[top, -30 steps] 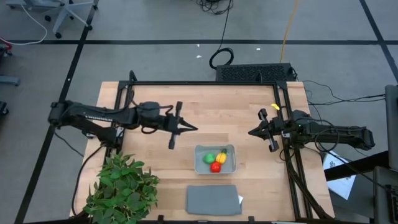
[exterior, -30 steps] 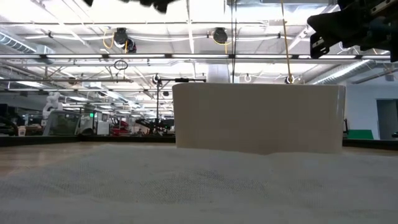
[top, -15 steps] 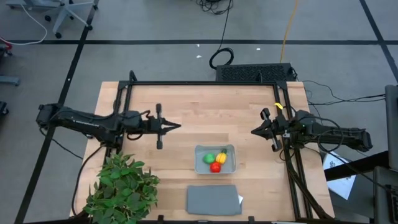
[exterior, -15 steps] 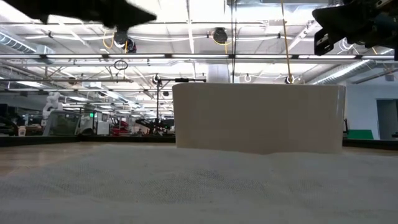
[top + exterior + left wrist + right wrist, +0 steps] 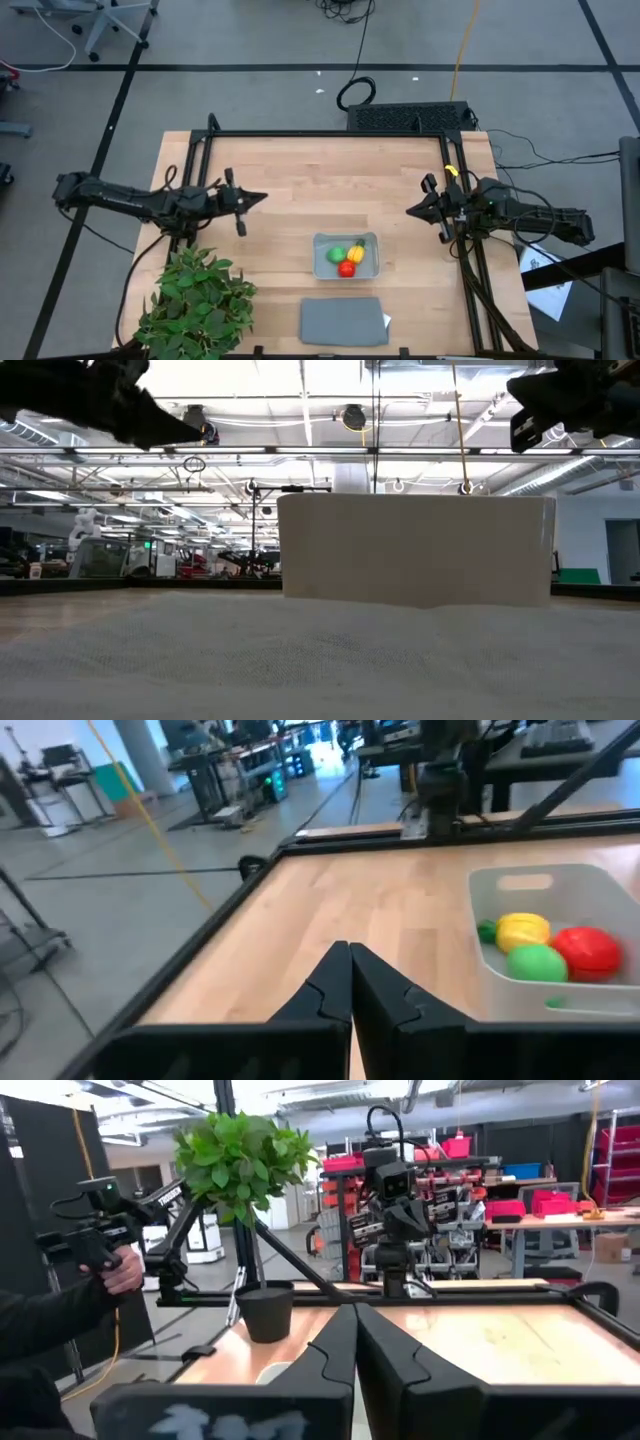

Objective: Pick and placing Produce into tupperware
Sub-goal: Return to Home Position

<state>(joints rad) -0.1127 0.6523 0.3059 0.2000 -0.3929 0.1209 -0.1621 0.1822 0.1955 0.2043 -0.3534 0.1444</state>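
The pale grey-blue tupperware stands on the table toward its near edge, and its wall fills the middle of the low view. Inside it lie the round green fruit, the yellow one with a green tip and the round red one; the left wrist view shows them too. My left gripper hovers shut, left of the tupperware and above the table. My right gripper hovers shut at the table's right side.
A flat darker grey cloth lies at the near edge, just in front of the tupperware. A leafy green potted plant stands at the near left corner. A black frame runs around the table. A person's hand holds a device beyond the table.
My left arm has drawn back toward the table's left edge, away from the tupperware, with its fingers staying shut. The produce and the tupperware have kept their places.
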